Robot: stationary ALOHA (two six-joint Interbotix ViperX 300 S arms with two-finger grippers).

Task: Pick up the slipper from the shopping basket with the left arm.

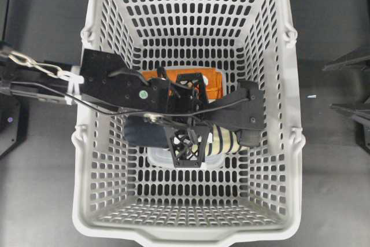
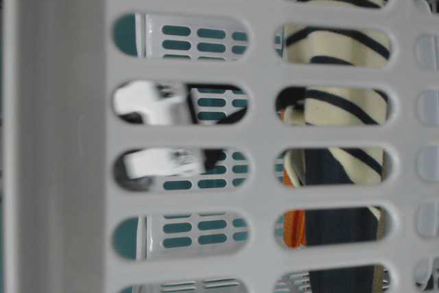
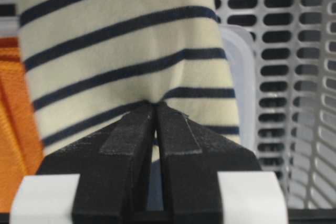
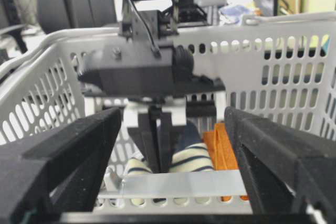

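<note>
**Left gripper pinched on the slipper inside the shopping basket**

Overhead view: I see the left arm (image 1: 110, 85) reaching in from the left over the rim of the grey shopping basket (image 1: 292, 160) and down into its interior. The left gripper (image 1: 193, 128) sits near the middle of the basket floor, and its lattice fingers (image 1: 184, 150) partly cover the slipper (image 1: 222, 141). The slipper's cream, navy-striped upper shows to the right of the fingers and its dark navy part to the left. Beneath it lies a small clear plastic container (image 1: 159, 159); an orange cloth (image 1: 214, 79) lies just beyond, toward the far wall.

Left wrist view: the two black fingertips (image 3: 128, 140) are drawn together with a fold of striped fabric caught between them, so I read the gripper as clamped on the slipper. The orange cloth borders it on the left, and the clear container's rim and the slotted basket wall on the right.

Table-level view: through the oblong wall slots the slipper appears as striped cream fabric above a navy part.

Right wrist view: the right gripper (image 4: 173, 156) stands outside the basket, facing it, with its jaws wide apart and holding nothing.
</note>
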